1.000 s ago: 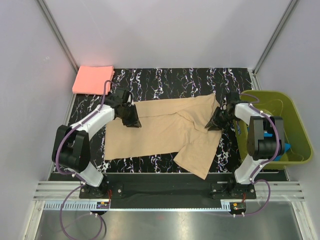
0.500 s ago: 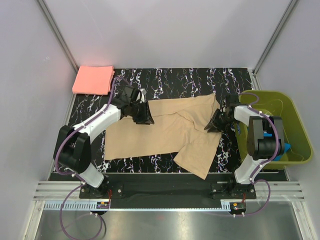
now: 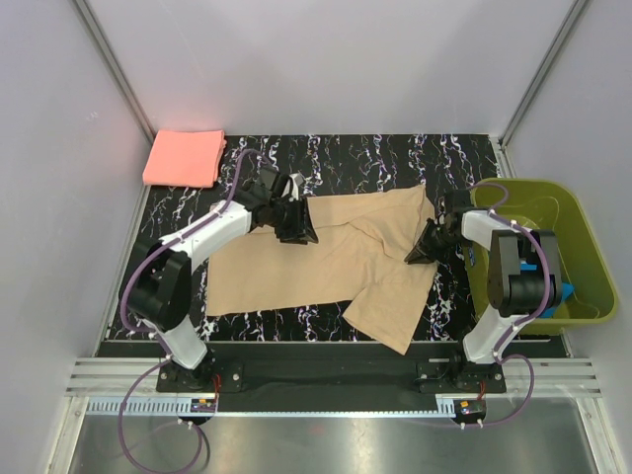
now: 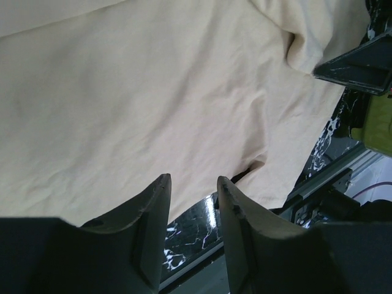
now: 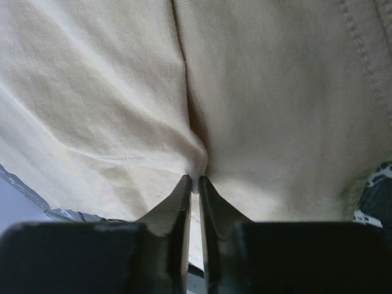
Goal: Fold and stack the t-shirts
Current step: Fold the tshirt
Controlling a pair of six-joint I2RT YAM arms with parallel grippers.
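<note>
Left claw [image 4: 193, 179], parted and empty, moved along the shirt [image 3: 326, 262]; right claw [image 5: 195, 179] just pinched it, so we're regripping.

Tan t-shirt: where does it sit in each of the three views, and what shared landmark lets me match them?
Top external: tan t-shirt spread across mid-frame.
Left wrist: shirt fills the upper frame, above the open left gripper.
Right wrist: shirt fills nearly everything, a fold pinched in the right gripper.
Shared landmark: black marbled tabletop, showing past the cloth's edge everywhere.
</note>
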